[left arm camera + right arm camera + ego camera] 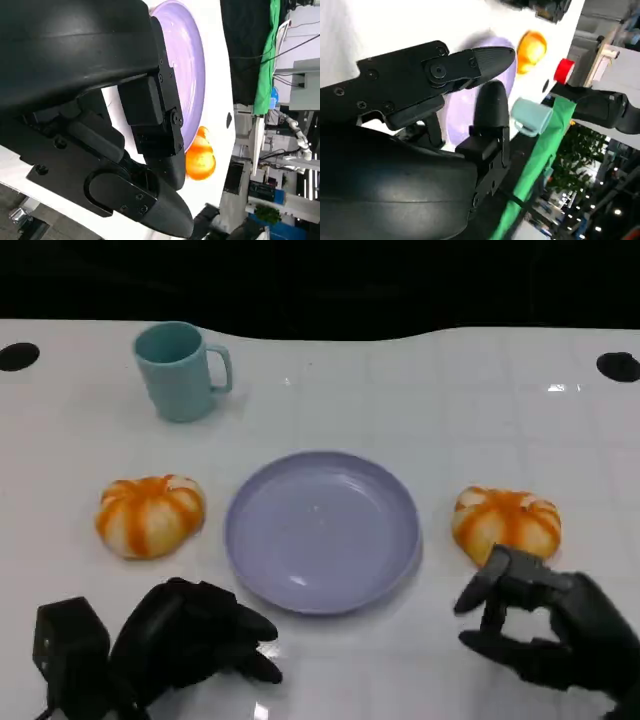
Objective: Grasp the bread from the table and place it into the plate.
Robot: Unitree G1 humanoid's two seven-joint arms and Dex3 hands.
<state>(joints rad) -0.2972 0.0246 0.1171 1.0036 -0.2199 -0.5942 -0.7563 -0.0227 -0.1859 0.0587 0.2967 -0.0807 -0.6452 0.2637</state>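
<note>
Both hands lie near the front edge: left hand (pixel 195 635) open, holding nothing; right hand (pixel 545 625) spread, just before the right bread (pixel 506 523). Left bread (pixel 150 514) and plate (pixel 322 530) sit on the worktop (pixel 450 400).

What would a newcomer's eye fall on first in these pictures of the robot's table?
Most likely the two orange-striped breads, one left of the lilac plate and one right of it, bright against the white table. The plate sits in the middle with nothing on it. Next come the black hands low in the head view, the left hand empty, the right hand open just before the right bread.
</note>
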